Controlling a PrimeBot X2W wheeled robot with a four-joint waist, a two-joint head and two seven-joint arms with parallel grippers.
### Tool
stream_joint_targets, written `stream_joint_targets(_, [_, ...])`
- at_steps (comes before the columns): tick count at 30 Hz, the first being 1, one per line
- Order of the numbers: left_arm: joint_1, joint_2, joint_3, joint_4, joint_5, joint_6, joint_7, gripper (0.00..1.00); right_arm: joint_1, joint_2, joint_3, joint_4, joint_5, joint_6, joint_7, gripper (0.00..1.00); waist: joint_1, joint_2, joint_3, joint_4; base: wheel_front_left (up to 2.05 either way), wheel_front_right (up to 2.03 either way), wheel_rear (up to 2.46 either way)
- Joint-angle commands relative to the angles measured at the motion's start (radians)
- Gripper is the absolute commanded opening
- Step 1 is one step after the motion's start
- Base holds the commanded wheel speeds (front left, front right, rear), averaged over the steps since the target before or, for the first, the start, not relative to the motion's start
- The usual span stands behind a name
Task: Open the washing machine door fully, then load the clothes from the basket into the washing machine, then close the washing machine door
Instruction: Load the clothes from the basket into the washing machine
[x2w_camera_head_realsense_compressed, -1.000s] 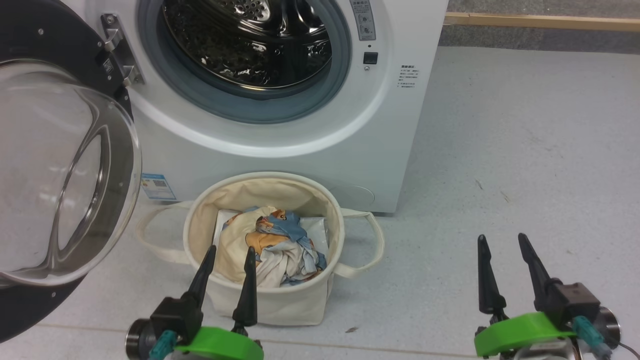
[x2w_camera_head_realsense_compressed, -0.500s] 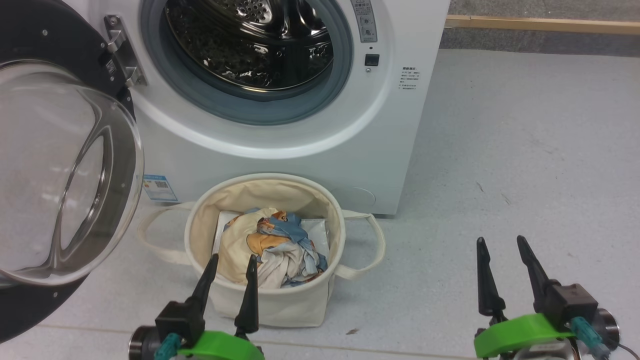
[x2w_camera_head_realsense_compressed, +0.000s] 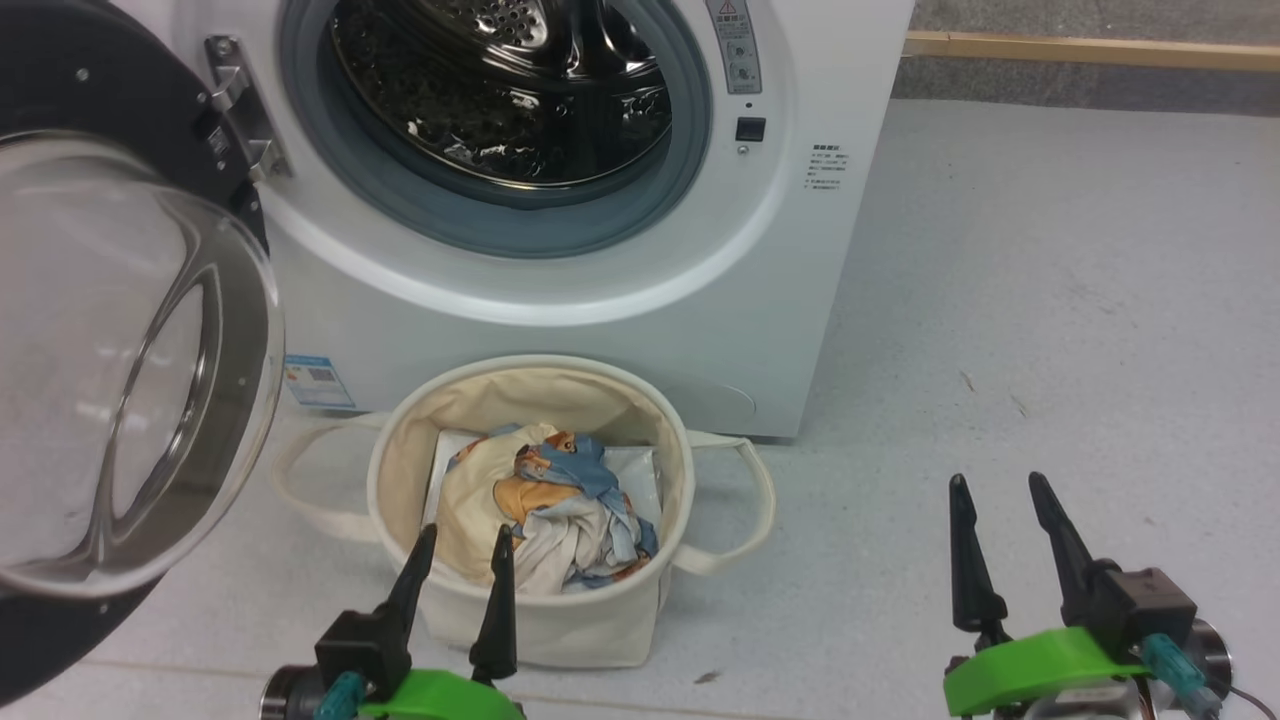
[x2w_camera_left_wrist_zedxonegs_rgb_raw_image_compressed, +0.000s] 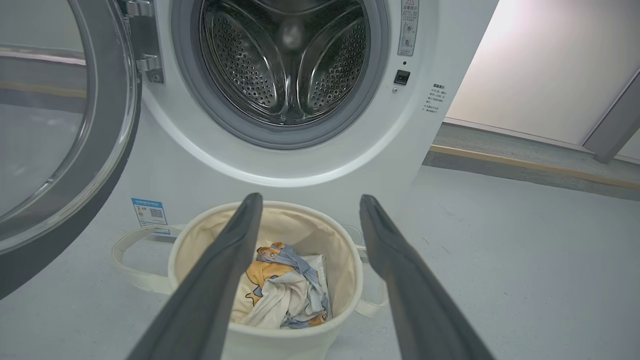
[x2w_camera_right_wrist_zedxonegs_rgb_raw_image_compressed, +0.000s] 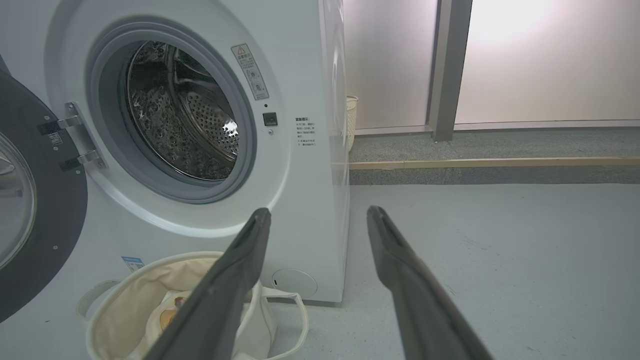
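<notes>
One washing machine (x2w_camera_head_realsense_compressed: 620, 330) stands with its one door (x2w_camera_head_realsense_compressed: 110, 90) swung wide open. One basket (x2w_camera_head_realsense_compressed: 560, 630) with two handles sits just before it, holding the bundled clothes (x2w_camera_head_realsense_compressed: 560, 510). Two grippers, both spread and empty: left gripper (x2w_camera_head_realsense_compressed: 466, 530) near the basket's front rim, right gripper (x2w_camera_head_realsense_compressed: 997, 480) well apart from it.

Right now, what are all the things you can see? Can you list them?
washing machine: one, white, behind the basket.
washing machine door: one, black with clear glass, swung open on the left.
drum: one, shiny steel, inside the washing machine.
basket: one, cream, on the floor before the washing machine.
clothes: one bundle, cream, blue and orange, in the basket.
label: one, blue, washing machine's lower left corner.
left fingers: two, dark, open, over the basket's near rim.
right fingers: two, dark, open, over the floor at the right.
</notes>
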Motion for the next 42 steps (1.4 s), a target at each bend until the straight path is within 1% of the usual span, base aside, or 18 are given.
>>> stream_joint_targets(1, [-0.041, 0.007, 0.028, -0.030, -0.005, 0.003, -0.005, 1.00, -0.032, -0.004, 0.023, -0.034, 0.005, 0.001, -0.012, 1.00, 0.0001, 0.0000, 0.004, 0.000, 1.94, -2.02, 0.08])
stream_joint_targets(5, [-0.055, 0.007, 0.034, -0.031, 0.002, 0.007, -0.005, 1.00, -0.035, -0.004, 0.024, -0.033, 0.004, 0.001, -0.012, 1.00, 0.0001, 0.0000, 0.018, 0.002, 2.09, -2.16, 0.07])
stream_joint_targets(9, [-0.062, 0.007, 0.056, -0.048, 0.043, 0.039, -0.005, 1.00, -0.041, -0.004, 0.031, -0.034, 0.003, 0.001, -0.012, 1.00, 0.0001, 0.0000, 0.033, 0.002, 1.88, -2.01, 0.12])
stream_joint_targets(12, [-0.064, 0.007, 0.060, -0.035, 0.060, 0.051, -0.005, 1.00, -0.040, -0.004, 0.045, -0.036, 0.016, 0.001, -0.012, 1.00, 0.0001, 0.0000, 0.044, 0.002, 1.47, -1.47, 0.00])
stream_joint_targets(18, [-0.073, 0.007, 0.050, 0.010, 0.072, 0.052, -0.005, 1.00, -0.035, -0.004, 0.074, -0.052, 0.011, 0.001, -0.012, 1.00, 0.0001, 0.0000, 0.061, 0.007, 0.86, -0.86, 0.00])
stream_joint_targets(23, [-0.099, 0.007, 0.040, 0.063, 0.078, 0.044, -0.005, 1.00, -0.034, -0.004, 0.068, -0.114, -0.007, 0.001, -0.012, 1.00, 0.0001, 0.0000, 0.100, 0.001, 0.15, -0.15, 0.00])
stream_joint_targets(28, [-0.175, 0.007, 0.020, 0.209, 0.104, 0.022, -0.005, 1.00, -0.036, -0.004, 0.069, -0.176, -0.042, 0.001, -0.012, 1.00, 0.0001, 0.0000, 0.181, -0.017, 0.00, 0.00, 0.00])
stream_joint_targets(32, [-0.291, 0.008, -0.011, 0.397, 0.126, -0.007, -0.005, 1.00, -0.055, -0.005, 0.053, -0.209, -0.071, 0.001, -0.012, 1.00, 0.0001, 0.0000, 0.272, -0.036, 0.00, 0.00, 0.00])
stream_joint_targets(35, [-0.391, 0.007, -0.017, 0.501, 0.112, -0.026, -0.005, 1.00, -0.077, -0.007, 0.021, -0.226, -0.081, 0.001, -0.012, 1.00, 0.0001, 0.0000, 0.350, -0.048, 0.00, 0.00, 0.00])
stream_joint_targets(36, [-0.391, 0.007, -0.017, 0.501, 0.112, -0.026, -0.005, 1.00, -0.077, -0.007, 0.021, -0.226, -0.081, 0.001, -0.012, 1.00, 0.0001, 0.0000, 0.350, -0.048, 0.00, 0.00, 0.00])
stream_joint_targets(37, [-0.422, 0.007, -0.024, 0.530, 0.108, -0.030, -0.005, 1.00, -0.085, -0.009, 0.010, -0.228, -0.087, 0.001, -0.012, 1.00, 0.0001, 0.0000, 0.377, -0.051, 0.00, 0.00, 0.00])
stream_joint_targets(42, [-0.561, 0.007, -0.099, 0.697, 0.104, -0.045, -0.005, 1.00, -0.138, -0.023, -0.025, -0.239, -0.101, 0.001, -0.012, 1.00, 0.0001, 0.0000, 0.512, -0.068, 0.00, 0.00, 0.00])
